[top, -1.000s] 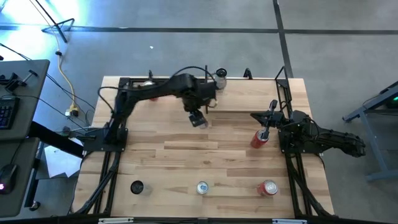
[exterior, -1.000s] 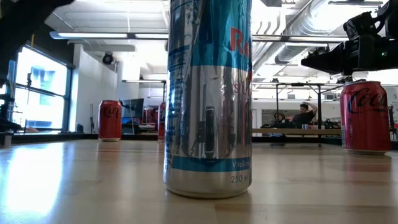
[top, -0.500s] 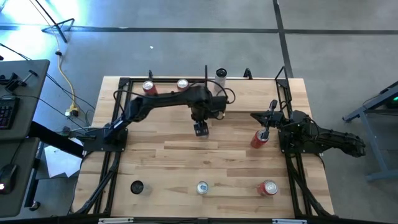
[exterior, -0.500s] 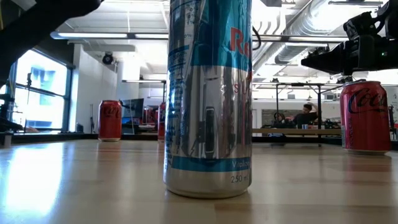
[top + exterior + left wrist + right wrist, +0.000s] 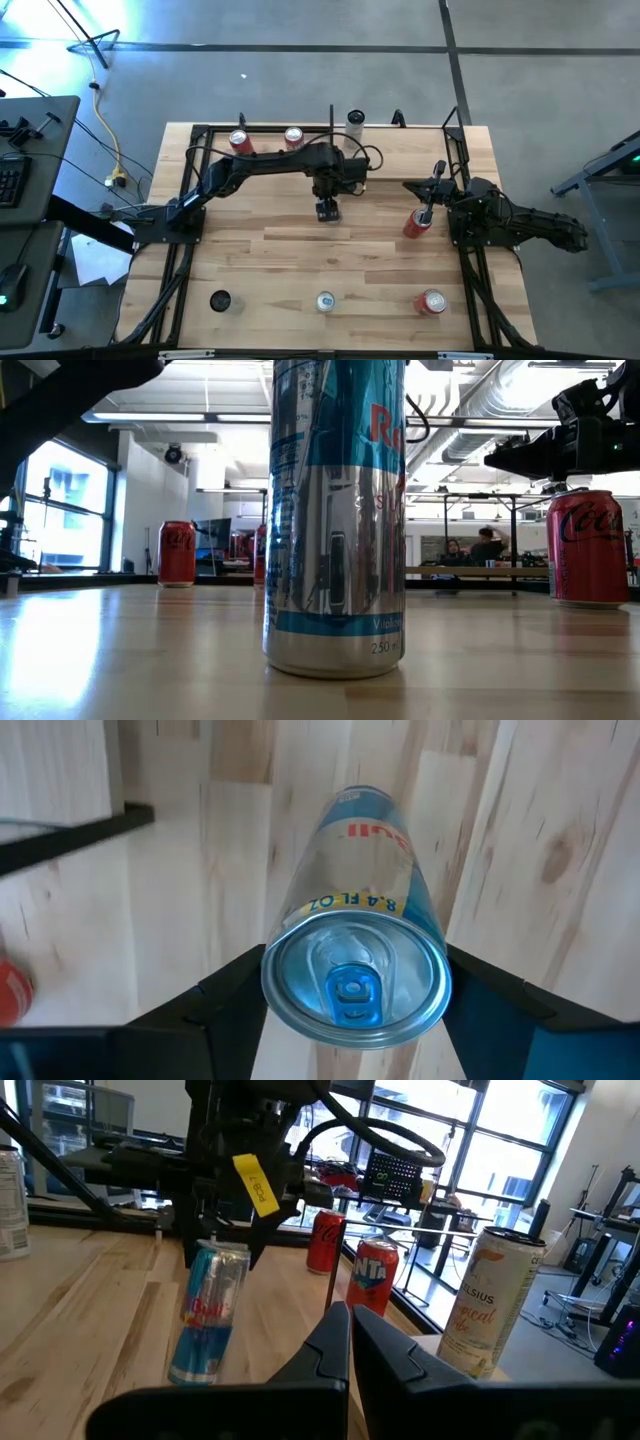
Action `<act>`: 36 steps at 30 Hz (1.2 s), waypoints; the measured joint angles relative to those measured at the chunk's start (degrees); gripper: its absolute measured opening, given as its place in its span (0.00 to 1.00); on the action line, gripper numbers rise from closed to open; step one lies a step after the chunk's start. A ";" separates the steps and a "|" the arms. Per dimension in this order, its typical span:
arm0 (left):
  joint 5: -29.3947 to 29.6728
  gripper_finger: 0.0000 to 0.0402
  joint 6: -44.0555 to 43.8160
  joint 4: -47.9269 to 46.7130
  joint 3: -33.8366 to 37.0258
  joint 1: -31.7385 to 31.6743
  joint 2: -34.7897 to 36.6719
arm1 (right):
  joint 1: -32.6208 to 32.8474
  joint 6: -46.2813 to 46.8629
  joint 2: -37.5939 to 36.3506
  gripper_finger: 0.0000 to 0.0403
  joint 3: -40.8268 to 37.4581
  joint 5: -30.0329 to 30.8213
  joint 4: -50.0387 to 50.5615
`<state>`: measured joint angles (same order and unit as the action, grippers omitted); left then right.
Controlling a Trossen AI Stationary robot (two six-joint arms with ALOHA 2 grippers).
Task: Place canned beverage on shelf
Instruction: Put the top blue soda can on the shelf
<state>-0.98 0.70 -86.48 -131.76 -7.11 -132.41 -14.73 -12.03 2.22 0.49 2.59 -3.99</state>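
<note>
My left gripper [image 5: 328, 210] is over the table's middle, shut on a slim blue-and-silver can [image 5: 365, 935], also seen in the right wrist view [image 5: 207, 1315]. The shelf [image 5: 400, 155], a light-wood board with thin black posts, runs along the far edge. Two red cans [image 5: 238, 140] [image 5: 293, 136] stand on the table left of it, and a pale can [image 5: 355, 122] stands at its back. My right gripper [image 5: 426, 205] is shut and empty, just above a red can [image 5: 414, 226] that stands on the table at the right. My left gripper pinches the can's upper wall just under the top rim [image 5: 275, 982], one finger [image 5: 225, 1000] on each side. The fingers come from above, pointing down. The can hangs below them, slightly tilted, its base [image 5: 188, 1370] toward the table; it seems clear of the tabletop.
Three cans stand along the near edge: a dark one [image 5: 220, 300], a blue-silver one [image 5: 325, 301] that fills the low view [image 5: 335, 520], and a red one [image 5: 432, 302]. There is bare planking between them and the held can. People sit far off in the room.
My left gripper has carried the blue-silver can away from the shelf, toward the table's near edge and slightly right. It moved less in the last half second. The arm has swung off the two red cans left of the shelf, which now show.
</note>
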 joint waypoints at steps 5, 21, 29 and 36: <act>-0.02 0.62 -0.02 0.86 0.00 0.02 0.01 | -0.01 0.00 0.00 0.00 -0.01 0.00 0.05; -0.04 0.62 1.51 -0.07 0.02 0.07 0.01 | 0.01 0.00 0.00 0.00 0.00 0.00 0.12; -0.18 0.68 2.94 -0.76 0.02 0.92 0.03 | 0.01 0.00 0.00 0.00 0.00 0.00 0.13; -0.20 0.72 2.38 -0.74 0.02 1.37 0.06 | 0.01 0.00 0.01 0.00 0.00 0.00 0.11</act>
<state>-1.17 3.08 -87.22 -131.74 -5.74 -132.35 -14.72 -12.03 2.23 0.49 2.59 -3.88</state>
